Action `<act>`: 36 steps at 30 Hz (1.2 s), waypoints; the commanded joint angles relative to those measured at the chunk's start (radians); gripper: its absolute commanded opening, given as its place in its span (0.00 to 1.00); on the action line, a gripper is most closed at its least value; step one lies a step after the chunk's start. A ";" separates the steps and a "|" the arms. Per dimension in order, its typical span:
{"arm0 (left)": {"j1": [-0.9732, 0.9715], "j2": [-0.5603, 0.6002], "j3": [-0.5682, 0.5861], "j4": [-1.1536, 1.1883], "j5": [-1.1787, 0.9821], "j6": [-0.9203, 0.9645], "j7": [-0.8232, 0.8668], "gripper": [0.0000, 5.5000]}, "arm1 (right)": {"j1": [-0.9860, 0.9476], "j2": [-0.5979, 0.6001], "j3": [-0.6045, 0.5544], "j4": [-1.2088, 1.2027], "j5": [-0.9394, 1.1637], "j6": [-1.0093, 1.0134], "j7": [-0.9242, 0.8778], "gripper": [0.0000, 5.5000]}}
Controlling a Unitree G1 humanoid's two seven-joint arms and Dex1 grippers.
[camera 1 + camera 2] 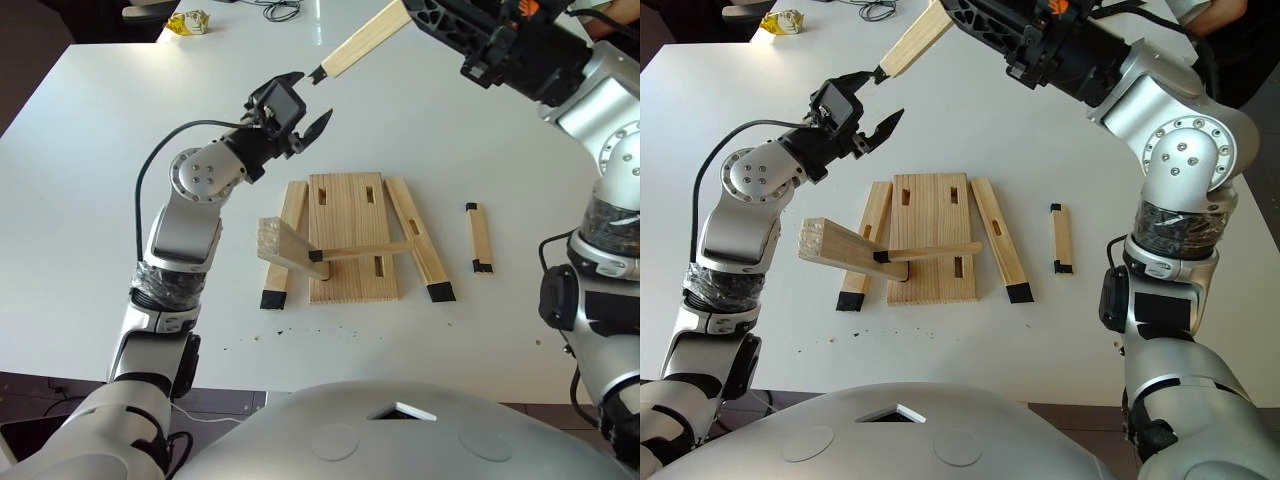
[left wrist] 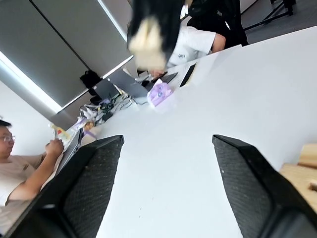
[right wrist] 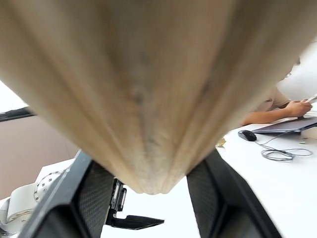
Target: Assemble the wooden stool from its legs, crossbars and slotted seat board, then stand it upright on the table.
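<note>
Pale, square-cut wooden leg [image 1: 360,43] in right claw [image 1: 412,12]

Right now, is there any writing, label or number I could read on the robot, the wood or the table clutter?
No text can be read here.
Yellow packet at the far edge of the table: print too small to read.
Purple box in the left wrist view: print blurred.
Raised wooden leg and seat board: bare wood, no writing.

Over at the far edge of the white worktop [image 1: 100,150] lie a crumpled yellow packet [image 1: 187,22] and, near it, a loose tangle of dark cable [image 1: 282,10].
</note>
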 commanded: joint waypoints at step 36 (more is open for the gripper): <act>0.474 0.482 0.061 -0.304 -0.237 -0.026 -0.639 0.67 | 0.860 -0.300 0.054 -0.590 -0.212 -0.229 0.254 0.37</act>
